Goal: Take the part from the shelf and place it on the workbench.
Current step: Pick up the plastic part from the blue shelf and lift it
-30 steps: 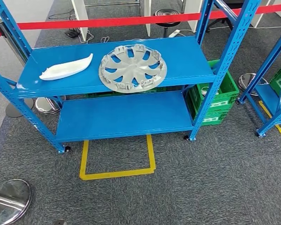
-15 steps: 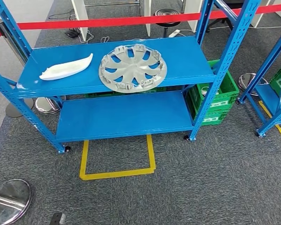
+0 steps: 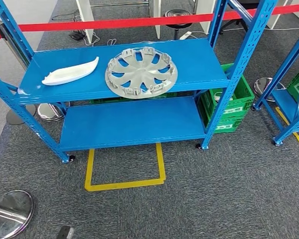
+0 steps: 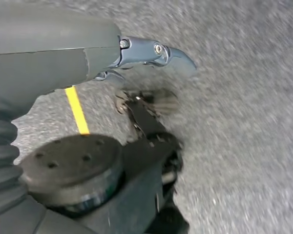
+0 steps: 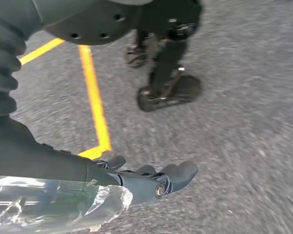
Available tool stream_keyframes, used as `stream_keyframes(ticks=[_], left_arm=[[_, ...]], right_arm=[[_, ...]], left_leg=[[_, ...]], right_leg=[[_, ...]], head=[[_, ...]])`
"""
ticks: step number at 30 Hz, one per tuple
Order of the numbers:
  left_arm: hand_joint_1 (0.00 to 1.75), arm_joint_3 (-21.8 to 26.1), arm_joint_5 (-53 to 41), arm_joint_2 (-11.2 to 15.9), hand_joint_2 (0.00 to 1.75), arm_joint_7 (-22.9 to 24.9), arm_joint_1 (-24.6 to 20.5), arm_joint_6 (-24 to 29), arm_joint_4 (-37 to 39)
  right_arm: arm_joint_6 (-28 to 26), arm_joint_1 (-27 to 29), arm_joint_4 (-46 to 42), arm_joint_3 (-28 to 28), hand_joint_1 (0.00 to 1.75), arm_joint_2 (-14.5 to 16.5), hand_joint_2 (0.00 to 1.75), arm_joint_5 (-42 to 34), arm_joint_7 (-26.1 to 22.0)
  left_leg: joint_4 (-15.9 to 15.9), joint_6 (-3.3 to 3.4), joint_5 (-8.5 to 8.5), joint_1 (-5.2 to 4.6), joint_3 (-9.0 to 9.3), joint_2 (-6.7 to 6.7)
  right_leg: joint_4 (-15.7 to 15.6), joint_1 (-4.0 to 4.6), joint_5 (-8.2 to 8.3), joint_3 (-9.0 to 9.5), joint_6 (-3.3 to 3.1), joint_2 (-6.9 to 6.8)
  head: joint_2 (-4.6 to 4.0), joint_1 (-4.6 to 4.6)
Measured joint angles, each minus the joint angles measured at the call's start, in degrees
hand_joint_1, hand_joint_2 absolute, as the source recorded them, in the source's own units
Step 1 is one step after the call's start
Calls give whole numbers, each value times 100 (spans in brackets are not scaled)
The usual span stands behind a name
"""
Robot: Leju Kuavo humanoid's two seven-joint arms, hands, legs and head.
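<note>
Both arms are hanging at my sides right now. My left hand (image 4: 145, 53) is over grey carpet with its fingers stretched out and nothing in them, and my right hand (image 5: 152, 178) is the same, fingers extended loosely apart over the floor near a yellow tape line (image 5: 95, 107), holding nothing. The one thing that's changed in the last second is small: a dark bit of the left arm has crept into the bottom edge of the head view, where a second ago just its tip showed, and it's slid a touch further since. The shelf view hasn't shifted at all, so I'd say I'm standing put and the arm is only starting to swing or lift. Nothing's been picked yet. The wheel cover (image 3: 141, 72) lies flat on the top level of the blue shelf (image 3: 201, 59), near the middle, with a white curved trim piece (image 3: 70, 72) well to its left. The task doesn't say which part, so that's a judgement call; either way I'm still well short of reach.
</note>
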Motion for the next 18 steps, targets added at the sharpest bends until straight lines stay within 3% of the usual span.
stream_keyframes(ticks=[9, 16, 18], left_arm=[[0, -495, 662, 211, 0, 360, -50, 703, 389], [0, -630, 749, 277, 0, 416, -66, 783, 501], [0, -654, 749, 283, 87, 417, -71, 784, 519]], right_arm=[[390, -161, 476, -49, 0, 77, 0, 1033, 450], [429, -208, 617, -55, 0, 110, 0, 1153, 495], [429, -220, 640, -56, 0, 114, 0, 1156, 498]], left_leg=[[0, 0, 0, -1, 0, 0], [0, 0, 0, -1, 0, 0], [0, 0, 0, -1, 0, 0]], right_leg=[[0, 0, 0, 1, 0, 1], [0, 0, 0, 1, 0, 1], [0, 0, 0, 1, 0, 1]], head=[[0, 1], [0, 0], [0, 0]])
